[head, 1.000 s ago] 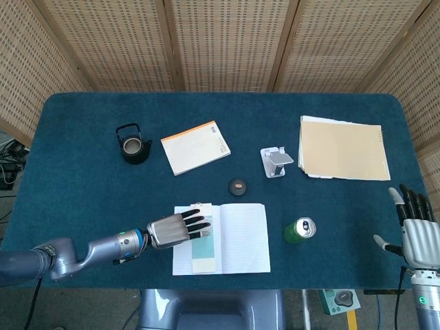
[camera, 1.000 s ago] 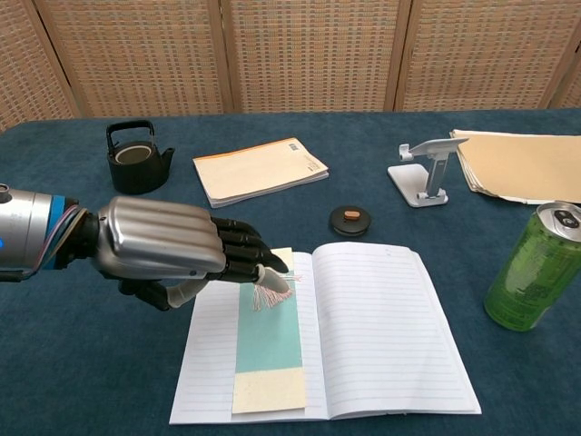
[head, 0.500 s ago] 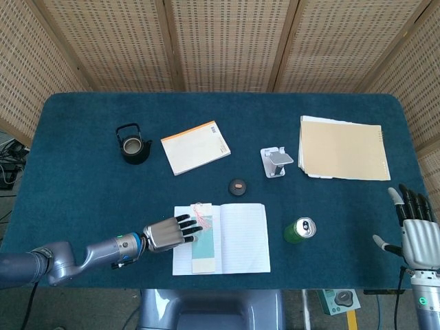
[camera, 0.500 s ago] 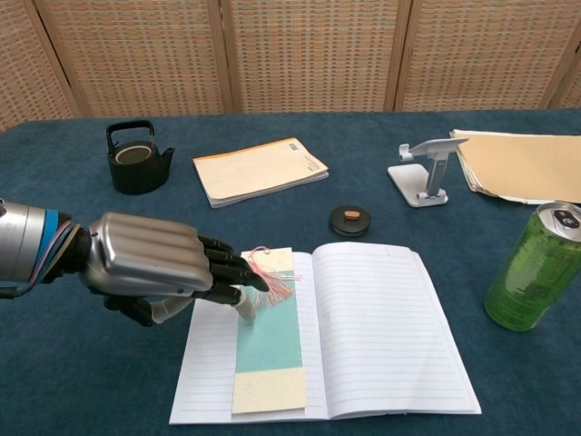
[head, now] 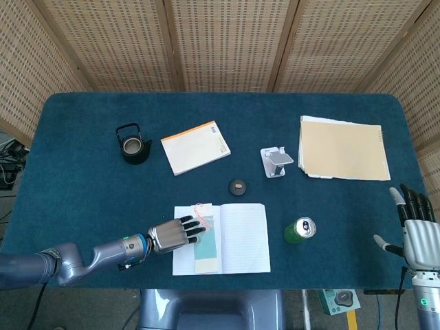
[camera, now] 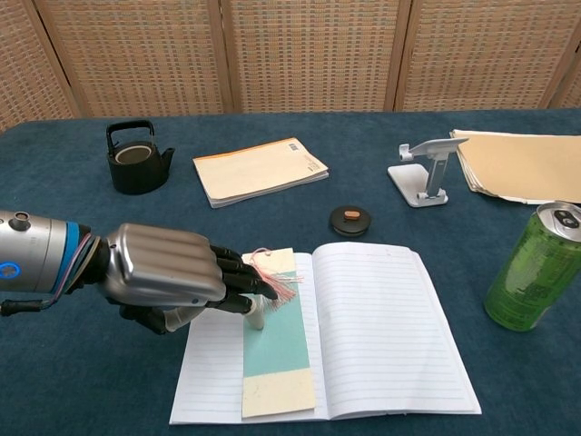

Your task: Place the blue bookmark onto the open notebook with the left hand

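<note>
The open notebook (head: 242, 237) (camera: 386, 327) lies flat near the table's front edge. The blue bookmark (head: 208, 245) (camera: 277, 343), cream at both ends, lies on its left page, slightly tilted, with a pink tassel (camera: 273, 272) at the top. My left hand (head: 170, 236) (camera: 168, 269) reaches in from the left with fingers stretched out; its fingertips (camera: 257, 314) touch the bookmark's upper left edge without gripping it. My right hand (head: 416, 232) hangs open at the front right corner, away from everything; only the head view shows it.
A black teapot (head: 132, 144) (camera: 136, 159) and an orange-edged notepad (head: 195, 147) sit at the back left. A small black disc (head: 237, 186), a phone stand (head: 276, 162), a paper stack (head: 344, 149) and a green can (head: 300, 230) (camera: 531, 268) lie beyond and right of the notebook.
My left hand has come down slightly, still at the bookmark's upper end. The bookmark's lower end has swung slightly right, so it now lies tilted. The right hand is still.
</note>
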You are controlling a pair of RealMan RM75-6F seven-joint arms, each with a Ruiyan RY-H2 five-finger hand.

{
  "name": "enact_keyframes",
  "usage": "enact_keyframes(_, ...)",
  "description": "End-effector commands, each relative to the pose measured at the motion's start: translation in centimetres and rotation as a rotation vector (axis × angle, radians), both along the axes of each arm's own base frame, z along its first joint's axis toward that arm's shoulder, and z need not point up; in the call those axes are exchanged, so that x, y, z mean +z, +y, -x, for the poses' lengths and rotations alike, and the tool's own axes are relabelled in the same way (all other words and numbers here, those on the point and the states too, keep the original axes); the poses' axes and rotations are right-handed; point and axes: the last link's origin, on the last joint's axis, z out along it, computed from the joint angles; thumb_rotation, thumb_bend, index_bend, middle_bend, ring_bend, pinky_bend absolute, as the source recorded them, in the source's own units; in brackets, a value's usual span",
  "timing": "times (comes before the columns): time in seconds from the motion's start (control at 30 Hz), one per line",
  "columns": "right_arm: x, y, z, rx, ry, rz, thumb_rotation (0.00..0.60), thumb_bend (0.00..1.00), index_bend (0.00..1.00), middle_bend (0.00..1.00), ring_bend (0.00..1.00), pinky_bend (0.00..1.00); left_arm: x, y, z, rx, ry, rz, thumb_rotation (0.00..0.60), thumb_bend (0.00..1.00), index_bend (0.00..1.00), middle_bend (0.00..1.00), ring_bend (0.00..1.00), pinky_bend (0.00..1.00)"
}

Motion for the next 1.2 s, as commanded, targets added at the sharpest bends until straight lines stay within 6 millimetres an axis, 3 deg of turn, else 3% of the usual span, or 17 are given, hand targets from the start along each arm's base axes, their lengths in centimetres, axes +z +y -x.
enact_keyframes(0.03, 0.0, 0.0, 0.0, -0.002, 0.002, 0.0, 0.6, 0.07, 0.0, 0.0, 0.0, 0.0, -0.1, 0.0, 0.0, -0.002, 0.005, 0.002, 0.6, 1.0, 0.18, 0.0, 0.0, 0.1)
enact_keyframes(1.2, 0.0, -0.1, 0.1, -0.005, 0.001, 0.001, 0.6, 0.07, 0.0, 0.0, 0.0, 0.0, -0.8, 0.7, -1.3, -0.072, 0.005, -0.013, 0.6, 1.0, 0.18, 0.0, 0.0, 0.1)
